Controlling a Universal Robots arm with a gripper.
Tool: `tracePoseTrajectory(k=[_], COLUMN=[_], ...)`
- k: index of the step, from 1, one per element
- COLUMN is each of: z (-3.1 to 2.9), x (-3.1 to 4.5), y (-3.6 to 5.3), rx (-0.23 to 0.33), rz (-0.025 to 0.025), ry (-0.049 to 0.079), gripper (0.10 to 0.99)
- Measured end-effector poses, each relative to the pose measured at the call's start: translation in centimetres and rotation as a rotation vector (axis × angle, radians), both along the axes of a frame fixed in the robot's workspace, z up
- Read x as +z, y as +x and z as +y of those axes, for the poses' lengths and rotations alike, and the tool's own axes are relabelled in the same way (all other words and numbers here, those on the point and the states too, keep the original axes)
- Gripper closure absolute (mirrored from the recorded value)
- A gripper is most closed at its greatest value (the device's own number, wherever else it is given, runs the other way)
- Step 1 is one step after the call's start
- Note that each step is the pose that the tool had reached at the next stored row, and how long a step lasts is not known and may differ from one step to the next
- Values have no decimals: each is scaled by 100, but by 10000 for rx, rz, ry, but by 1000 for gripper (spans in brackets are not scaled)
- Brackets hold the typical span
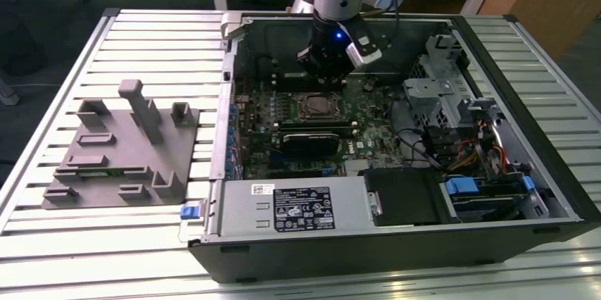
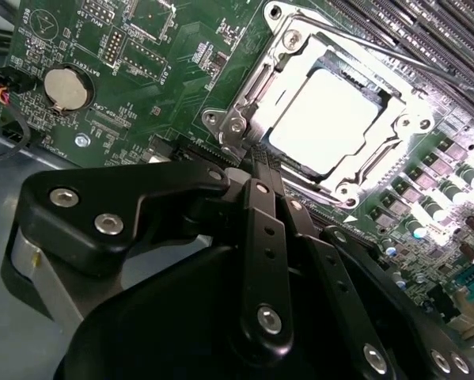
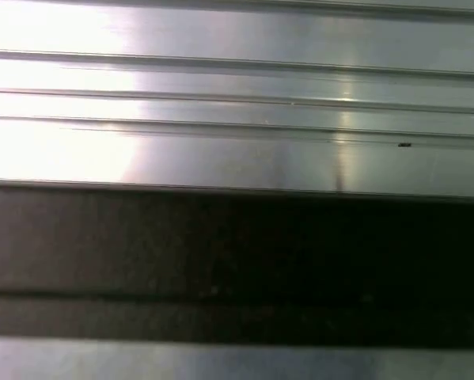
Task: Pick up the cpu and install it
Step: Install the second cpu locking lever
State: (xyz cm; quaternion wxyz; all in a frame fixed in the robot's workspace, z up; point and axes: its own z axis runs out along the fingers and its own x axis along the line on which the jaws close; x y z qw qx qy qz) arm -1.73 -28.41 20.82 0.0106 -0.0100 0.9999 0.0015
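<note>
In the exterior view we see the arm reaching down into an open computer case that lies on a slatted metal tabletop, with the gripper hanging just above the motherboard and near the dark socket frame. A grey fixture sits on the tabletop at the exterior view's left, right beside the case. From here the cpu is too small to separate from the socket.

The second wrist view gives us what the exterior view cannot: the cpu, its pale silvery top glaring under the light, lies flat inside the metal socket frame. The gripper's black linkage crowds the foreground, and it is clenched; nothing shows held in it. A round coin cell sits on the board away from the socket.

The first wrist view offers us bright metal ridges above a dark band, which we cannot identify.
</note>
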Motion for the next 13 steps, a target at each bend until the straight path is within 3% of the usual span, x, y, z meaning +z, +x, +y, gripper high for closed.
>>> tracePoseTrajectory(k=[13], z=[-80], x=[-1], y=[0], rx=[-1], rz=[0], ry=[1], gripper=[980])
